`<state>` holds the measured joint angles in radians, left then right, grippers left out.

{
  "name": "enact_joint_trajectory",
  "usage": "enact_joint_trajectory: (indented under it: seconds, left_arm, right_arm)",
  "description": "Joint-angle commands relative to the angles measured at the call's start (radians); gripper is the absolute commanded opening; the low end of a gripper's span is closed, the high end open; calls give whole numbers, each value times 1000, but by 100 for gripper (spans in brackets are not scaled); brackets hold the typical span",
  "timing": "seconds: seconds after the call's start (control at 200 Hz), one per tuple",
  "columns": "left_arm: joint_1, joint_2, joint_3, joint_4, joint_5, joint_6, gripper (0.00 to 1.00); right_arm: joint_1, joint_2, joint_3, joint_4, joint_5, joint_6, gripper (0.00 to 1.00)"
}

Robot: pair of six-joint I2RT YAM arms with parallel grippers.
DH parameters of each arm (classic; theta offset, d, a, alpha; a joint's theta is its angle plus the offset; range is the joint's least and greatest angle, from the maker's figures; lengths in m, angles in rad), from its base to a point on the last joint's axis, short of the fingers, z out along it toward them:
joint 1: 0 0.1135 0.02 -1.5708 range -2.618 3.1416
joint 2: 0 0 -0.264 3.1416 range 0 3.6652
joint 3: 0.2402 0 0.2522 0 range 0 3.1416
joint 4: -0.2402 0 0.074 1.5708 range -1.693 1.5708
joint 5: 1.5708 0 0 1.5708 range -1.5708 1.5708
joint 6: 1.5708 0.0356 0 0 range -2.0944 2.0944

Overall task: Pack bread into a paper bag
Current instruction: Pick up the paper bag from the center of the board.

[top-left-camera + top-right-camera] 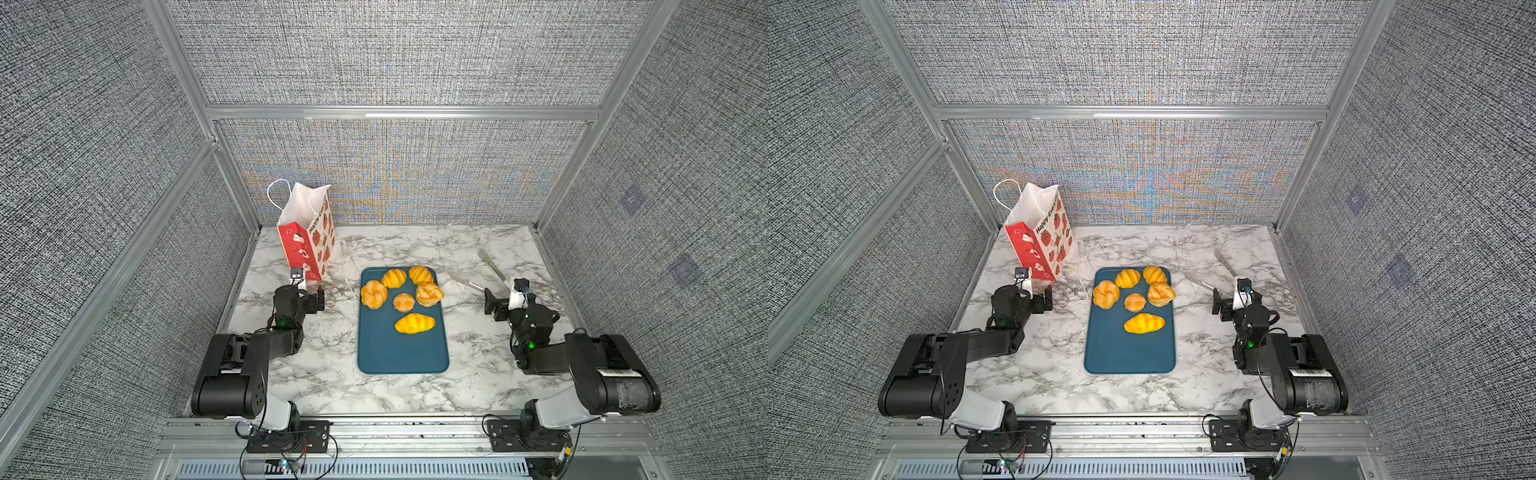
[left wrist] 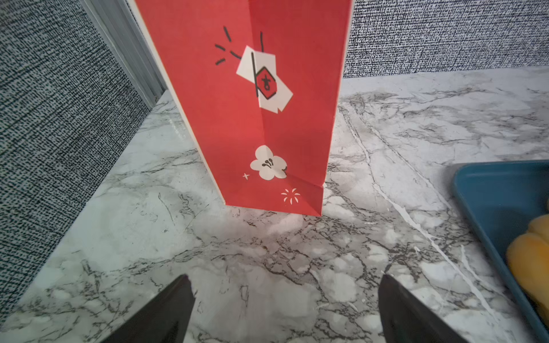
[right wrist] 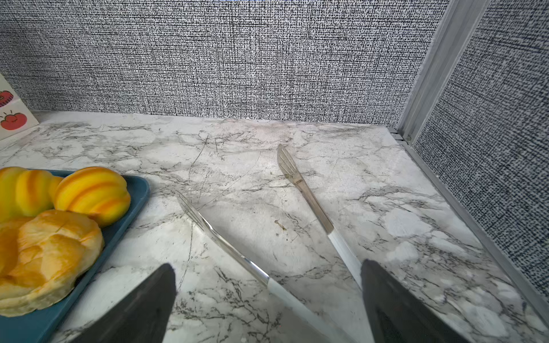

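"Marble bench (image 1: 478, 374) looks set. The left claw (image 2: 285, 279) and right claw (image 3: 269, 265) both gape wide, empty, and the paper bag (image 2: 252, 118) stands just ahead of the left one."

"And the bread (image 1: 404, 302) sits on the tray (image 1: 403, 357) between them. I'd settle the right claw over both handles of the tongs (image 3: 225, 243) lying under it — squeeze evenly, or they'll skid."

The table (image 1: 478, 374) has a smooth marble-look top with a light shine, and the walls (image 1: 395, 54) look like rough woven cloth. The bag (image 2: 225, 118) is matt creased paper, the tray (image 1: 403, 353) smooth matt plastic, the tongs (image 3: 309, 196) shiny metal.
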<state>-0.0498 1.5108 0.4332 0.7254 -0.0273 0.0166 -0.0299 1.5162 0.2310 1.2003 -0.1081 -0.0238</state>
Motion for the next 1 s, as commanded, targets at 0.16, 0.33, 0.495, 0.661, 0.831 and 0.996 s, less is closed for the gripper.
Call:
enact_joint_trajectory:
  seconds: [0.16,0.33,0.495,0.661,0.831,0.996]
  left_arm:
    - [0,-4,-2,25,-9,-1,99]
    - [0,-4,-2,26,-9,-1,99]
    - [-1,-4,-2,26,-10,-1,99]
    - [0,-4,-2,26,-10,-1,99]
    - [-1,-4,-1,25,-8,-1,99]
    - [-1,-5,-1,23,-8,0,99]
  right_arm:
    - [1,0,4,17,7,1,99]
    - [1,-4,6,7,7,1,99]
    - [1,-4,7,7,8,1,99]
    - [1,-8,11,-2,33,12,99]
    - [1,-5,12,0,35,12,99]
    - [12,-6,20,-17,61,7,99]
